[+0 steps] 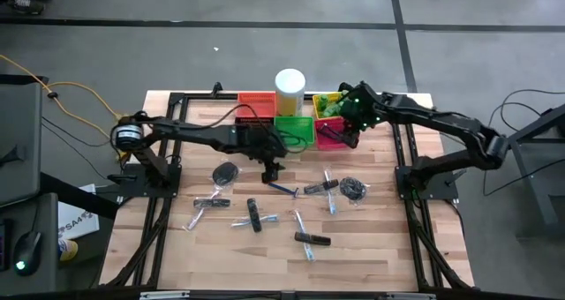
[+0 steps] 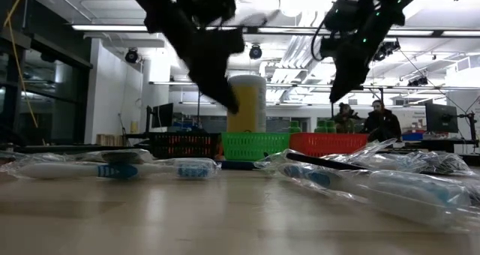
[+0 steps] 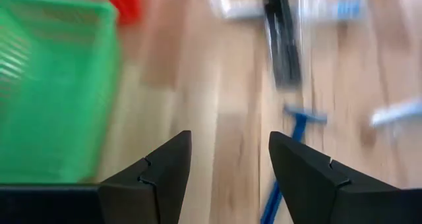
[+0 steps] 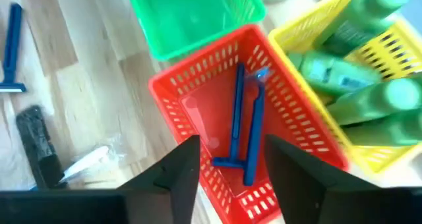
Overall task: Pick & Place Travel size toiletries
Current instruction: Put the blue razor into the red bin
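A: Why is my right gripper (image 4: 227, 168) parked over the red basket (image 4: 198, 95)?

B: I read it as a sort by kind. 2 blue razors (image 4: 245, 122) lie flat on that basket's floor, the yellow basket (image 4: 310, 23) beside it holds green tubes (image 4: 369, 95), and the green basket (image 4: 198, 16) looks bare inside. My right fingers stand apart with nothing between them, so I judge the razor is delivered.

A: And my left gripper (image 3: 227, 174)?

B: Its fingers are spread and empty, low over the wood table (image 1: 371, 247). In the high view the next blue razor (image 1: 281, 189) lies just at 5 o'clock of that gripper (image 1: 273, 169). The wrist view shows its head (image 3: 304, 116) slightly outside one finger, not between them.

A: The rest?

B: Wrapped toothbrushes (image 1: 254, 220), black sticks (image 1: 313, 239) and dark coiled bundles (image 1: 353, 189) sit scattered toward 6 o'clock, well apart from the baskets.
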### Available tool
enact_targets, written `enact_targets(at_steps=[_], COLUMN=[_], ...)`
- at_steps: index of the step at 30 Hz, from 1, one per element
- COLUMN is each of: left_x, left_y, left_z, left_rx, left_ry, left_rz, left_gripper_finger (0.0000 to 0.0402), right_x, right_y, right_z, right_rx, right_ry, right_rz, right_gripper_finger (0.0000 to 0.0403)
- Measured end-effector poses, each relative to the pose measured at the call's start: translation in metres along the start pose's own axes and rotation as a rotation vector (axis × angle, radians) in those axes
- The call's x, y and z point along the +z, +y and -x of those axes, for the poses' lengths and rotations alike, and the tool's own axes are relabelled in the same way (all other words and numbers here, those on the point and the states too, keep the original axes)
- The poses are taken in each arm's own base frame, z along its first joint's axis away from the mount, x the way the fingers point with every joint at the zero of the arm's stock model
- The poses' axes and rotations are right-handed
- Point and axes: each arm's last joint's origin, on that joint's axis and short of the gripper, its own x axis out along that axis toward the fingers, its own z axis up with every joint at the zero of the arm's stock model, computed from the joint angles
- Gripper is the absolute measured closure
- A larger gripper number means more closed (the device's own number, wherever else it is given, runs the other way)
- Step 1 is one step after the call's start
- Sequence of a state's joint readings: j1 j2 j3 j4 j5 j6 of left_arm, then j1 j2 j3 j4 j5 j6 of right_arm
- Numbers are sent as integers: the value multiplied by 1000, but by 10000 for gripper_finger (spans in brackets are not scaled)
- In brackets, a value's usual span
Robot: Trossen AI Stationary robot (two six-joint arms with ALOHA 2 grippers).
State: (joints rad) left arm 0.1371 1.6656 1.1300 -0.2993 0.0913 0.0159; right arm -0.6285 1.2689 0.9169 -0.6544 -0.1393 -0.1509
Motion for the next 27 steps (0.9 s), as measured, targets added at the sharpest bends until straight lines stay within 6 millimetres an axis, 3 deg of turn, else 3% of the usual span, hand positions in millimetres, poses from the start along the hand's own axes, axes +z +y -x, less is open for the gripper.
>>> enact_targets(at_steps=[6, 12, 27], left_x=[-20, -26, -41], left_y=[-2, -12, -21], left_z=[-22, -34, -56], left_rx=[-73, -115, -167], left_ry=[161, 189, 267], left_rz=[-146, -324, -326], left_gripper_finger=[199, 199, 200], right_x=[-1, -1, -3], right_y=[3, 4, 4], right_z=[21, 26, 25], right_rx=[-17, -19, -12], right_ry=[-76, -89, -73], right_rz=[13, 8, -14], right_gripper_finger=[220, 223, 226])
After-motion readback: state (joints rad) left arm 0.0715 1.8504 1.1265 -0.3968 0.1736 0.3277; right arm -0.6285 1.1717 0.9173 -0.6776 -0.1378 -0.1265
